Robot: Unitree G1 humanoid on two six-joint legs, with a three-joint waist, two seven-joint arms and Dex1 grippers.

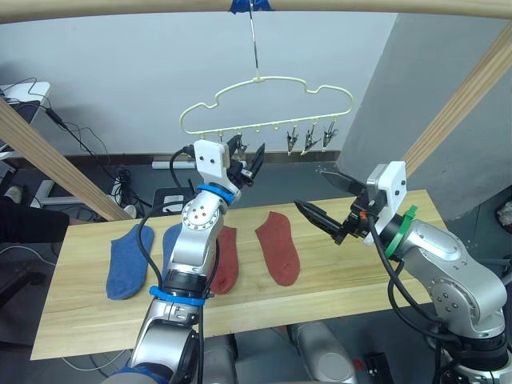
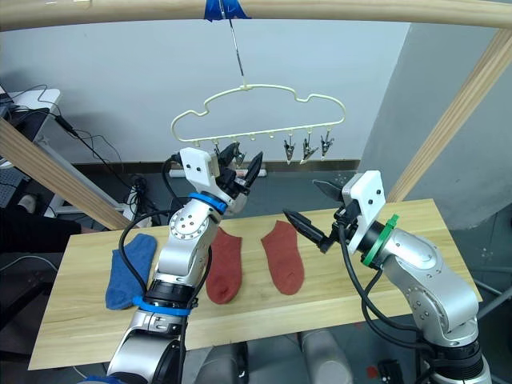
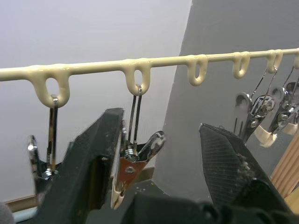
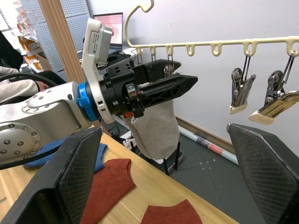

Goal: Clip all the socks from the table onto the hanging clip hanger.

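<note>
- Left gripper open at the clip hanger, straddling a silver clip; a grey sock hangs just beyond.
- Right gripper wide open, empty, below the hanger.
- Best to squeeze the clip's wings squarely.

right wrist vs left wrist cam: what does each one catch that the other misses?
Right wrist, not left wrist: a grey sock hanging below the left tool, red socks and a blue sock on the table. Left wrist, not right wrist: a close look at one silver clip beside that tool's open fingers. Both: the clip hanger's looped bar and spare clips.
</note>
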